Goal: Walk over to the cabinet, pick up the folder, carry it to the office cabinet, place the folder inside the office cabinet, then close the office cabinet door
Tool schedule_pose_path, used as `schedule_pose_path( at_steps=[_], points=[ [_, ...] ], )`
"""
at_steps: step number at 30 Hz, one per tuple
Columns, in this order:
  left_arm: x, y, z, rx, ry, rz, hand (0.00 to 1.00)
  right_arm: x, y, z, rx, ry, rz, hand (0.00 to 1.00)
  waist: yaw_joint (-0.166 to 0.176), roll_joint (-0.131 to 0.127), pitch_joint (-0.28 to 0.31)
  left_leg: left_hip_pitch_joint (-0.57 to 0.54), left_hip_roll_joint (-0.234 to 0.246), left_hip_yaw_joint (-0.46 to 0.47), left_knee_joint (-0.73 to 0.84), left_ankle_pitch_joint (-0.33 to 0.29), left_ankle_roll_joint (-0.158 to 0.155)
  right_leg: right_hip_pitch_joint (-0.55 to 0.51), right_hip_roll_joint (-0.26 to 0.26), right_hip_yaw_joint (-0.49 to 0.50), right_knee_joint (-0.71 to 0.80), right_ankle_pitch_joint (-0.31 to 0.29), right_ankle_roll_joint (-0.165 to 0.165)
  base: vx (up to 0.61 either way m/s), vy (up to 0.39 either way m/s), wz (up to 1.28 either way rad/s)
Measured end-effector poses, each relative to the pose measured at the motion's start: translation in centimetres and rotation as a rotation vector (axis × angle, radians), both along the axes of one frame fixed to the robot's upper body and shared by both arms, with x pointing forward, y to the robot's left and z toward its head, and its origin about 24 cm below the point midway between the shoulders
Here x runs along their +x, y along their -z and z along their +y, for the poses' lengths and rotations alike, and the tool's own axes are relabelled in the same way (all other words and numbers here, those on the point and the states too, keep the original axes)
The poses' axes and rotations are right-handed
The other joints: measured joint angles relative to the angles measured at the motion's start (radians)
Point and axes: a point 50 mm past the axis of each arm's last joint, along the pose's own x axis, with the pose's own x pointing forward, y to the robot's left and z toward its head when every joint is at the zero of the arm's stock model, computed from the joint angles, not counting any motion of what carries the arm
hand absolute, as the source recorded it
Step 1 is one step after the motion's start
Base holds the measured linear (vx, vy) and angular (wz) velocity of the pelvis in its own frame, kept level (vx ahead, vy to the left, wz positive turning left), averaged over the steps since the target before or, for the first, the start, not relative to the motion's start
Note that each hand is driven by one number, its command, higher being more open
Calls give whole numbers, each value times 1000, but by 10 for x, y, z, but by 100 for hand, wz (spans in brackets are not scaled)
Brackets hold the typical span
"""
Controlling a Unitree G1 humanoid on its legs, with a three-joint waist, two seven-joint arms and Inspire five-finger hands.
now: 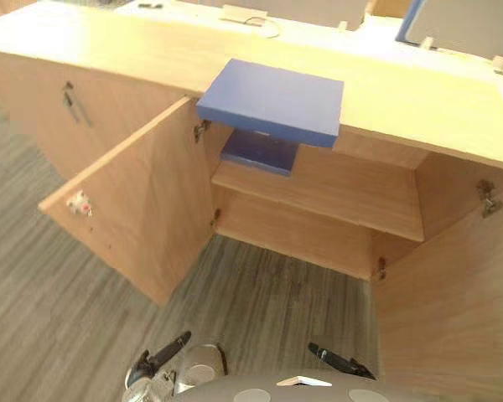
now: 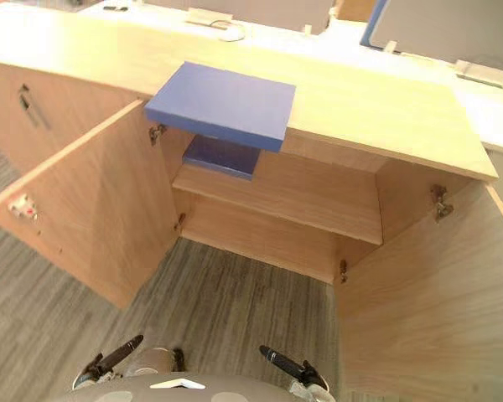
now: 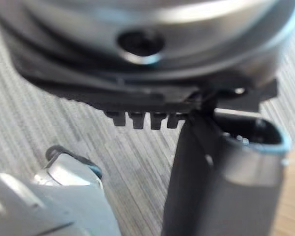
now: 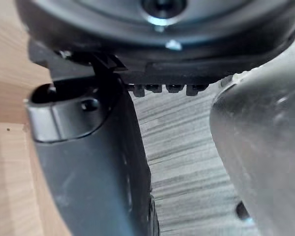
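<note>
The left hand (image 1: 168, 350) and right hand (image 1: 339, 360) hang low over the grey floor (image 1: 251, 293), fingers straight and holding nothing. Ahead stands the cabinet (image 1: 402, 100), its left door (image 1: 126, 209) and right door (image 1: 453, 293) swung open. The blue folder (image 1: 272, 100) lies on the cabinet's top, overhanging the front edge. A second blue item (image 1: 260, 152) sits on the upper shelf (image 1: 344, 193) below.

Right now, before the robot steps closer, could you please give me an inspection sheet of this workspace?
Surface: cabinet top, light wood, carries the folder.
Job's things: blue folder lies flat on the top and overhangs the front edge; left door and right door both stand open.
Clutter: second blue item on the upper shelf.
Hands: left hand and right hand hang low, fingers straight, holding nothing.
Cables: thin dark loop on the desk behind, likely a cable.
Surroundings: grey striped floor.
</note>
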Motion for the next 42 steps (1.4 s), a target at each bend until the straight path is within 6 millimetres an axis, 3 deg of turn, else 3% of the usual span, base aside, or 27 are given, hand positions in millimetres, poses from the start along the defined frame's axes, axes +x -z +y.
schedule_pose_path(
  at_steps=[1,2,4,5,7,8,10,11,12,13,15,17,22,24,25,27,28,31,33,36,39,42],
  points=[
    [1,0,-2,0,23,2,100,1,-1,-4,-12,1,-6,100,-1,11,1,30,-7,18,-25,0,6,-31,-16,1,60,20,-23,141,355,-98],
    [0,0,-3,6,69,15,100,3,-3,-10,-39,2,-19,100,-7,26,5,85,-17,51,-67,-3,20,-75,-47,-18,186,51,-66,75,285,-61],
    [1,-1,-1,29,141,24,100,2,-3,-12,-53,-8,-16,100,-26,29,5,154,-37,73,-110,-10,38,-128,-80,-103,352,25,-104,29,173,-37],
    [6,-2,1,45,187,17,100,0,-3,-11,-51,-23,-9,100,-35,25,3,187,-46,70,-137,-19,54,-143,-73,-149,397,-19,-103,30,53,-8],
    [20,-6,-3,57,259,-27,100,1,-3,-13,-60,-48,-3,100,-49,30,-6,194,-45,55,-158,-21,51,-168,-34,-180,386,-102,-77,34,11,7],
    [31,-8,-7,57,286,-70,100,-1,-3,-13,-59,-54,3,100,-59,30,-5,186,-42,29,-158,-21,51,-188,5,-188,341,-167,-49,59,-52,25],
    [49,-15,-14,49,313,-154,100,-9,-2,-11,-57,-75,23,100,-65,29,3,183,-20,-4,-152,-16,40,-203,100,-142,202,-218,-15,61,-101,36],
    [55,-19,-17,36,305,-199,100,-11,-1,-7,-47,-83,22,100,-66,15,2,179,-20,-17,-148,-17,15,-190,132,-97,87,-201,-2,37,-122,37],
    [62,-24,-16,40,309,-241,100,-10,-1,-2,-38,-96,17,100,-68,-15,2,174,-35,-24,-143,-18,-3,-183,134,-68,0,-166,18,100,-232,60],
    [77,-34,-33,6,325,-348,100,-9,-1,0,-36,-110,16,100,-70,-12,-2,164,-15,-66,-134,-17,-26,-157,155,-108,-35,-167,25,122,-194,50],
    [87,-50,-46,-25,334,-472,100,-9,-2,-5,-60,-174,24,100,-52,-4,-6,168,11,-63,-157,-4,-40,-146,186,-114,-84,-151,13,133,-137,10],
    [99,-80,-58,-59,320,-659,100,-6,-4,-7,-88,-286,33,100,-32,16,-24,169,44,-57,-186,0,-60,-109,232,-122,-179,-111,3,221,-112,-15],
    [120,-138,-77,-69,395,-939,100,-2,-4,-3,-111,-394,36,100,-20,2,-43,208,51,-61,-255,10,-79,-42,255,-141,-283,-80,9,183,-31,7],
    [130,-165,-80,194,577,-996,100,-2,-5,-1,-120,-423,32,100,-10,1,-68,222,45,-62,-286,14,-79,-33,255,-141,-303,-70,10,205,50,7],
    [131,-170,-79,287,618,-991,100,-2,-5,-1,-122,-425,31,100,-9,2,-71,224,45,-64,-288,14,-79,-27,255,-141,-309,-65,9,166,62,12],
    [134,-184,-72,662,672,-936,100,-8,-5,-2,-139,-423,48,100,-5,5,-93,224,45,-77,-293,14,-79,-23,258,-143,-319,-43,5,134,64,15],
    [134,-188,-69,739,658,-926,100,-8,-5,-2,-145,-427,50,100,-1,4,-95,225,47,-79,-292,15,-78,-22,261,-143,-320,-37,4,126,63,12],
    [131,-213,-39,1066,496,-883,100,-10,-5,-1,-160,-430,60,100,3,4,-99,240,60,-84,-291,16,-78,-5,273,-141,-319,-8,-6,101,54,8],
    [127,-249,-15,1264,312,-915,100,-12,-4,3,-151,-458,65,100,8,-7,-110,240,60,-83,-282,17,-78,-2,273,-135,-318,-5,-4,76,32,1],
    [126,-288,-3,1452,167,-1009,100,-15,-3,5,-145,-474,73,100,28,-15,-116,250,61,-84,-278,17,-78,9,273,-131,-316,-3,-7,68,7,2],
    [115,-322,7,1649,0,-1075,100,-16,-4,1,-150,-478,74,100,27,2,-129,259,63,-83,-278,17,-78,4,274,-114,-305,-3,-7,50,12,-2],
    [109,-332,13,1764,-59,-1063,100,-17,-4,-2,-152,-476,81,100,27,14,-138,258,63,-78,-278,17,-78,-1,275,-98,-307,-3,-7,40,2,-10]
  ],
)
